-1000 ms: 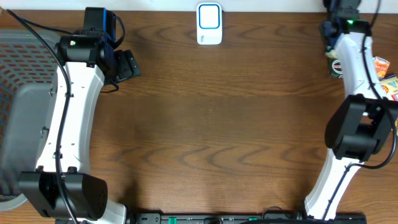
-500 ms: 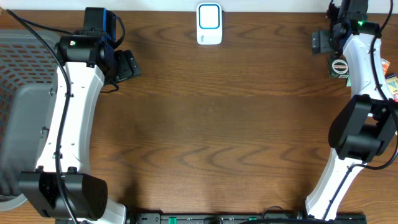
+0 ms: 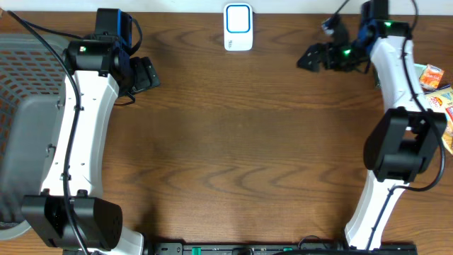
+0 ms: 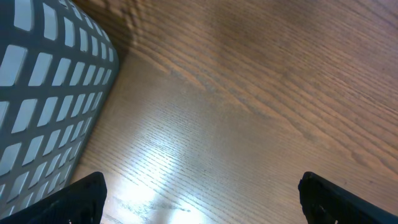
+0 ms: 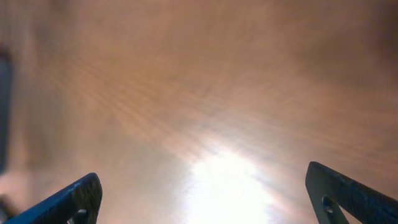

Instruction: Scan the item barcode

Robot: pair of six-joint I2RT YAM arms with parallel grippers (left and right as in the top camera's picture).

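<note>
Overhead, the packets [image 3: 433, 79] to be scanned lie at the far right table [image 3: 233, 142] edge, partly hidden behind the right arm, none held. The right gripper [image 3: 317, 55] hangs with jaws apart and empty near the white scanner [image 3: 238, 27] at the far middle, probably placed to present an item. The left gripper [image 3: 146, 74], spread and empty, rests beside the grey basket [image 3: 21, 85] at far left; nothing blocks the scanner.
</note>
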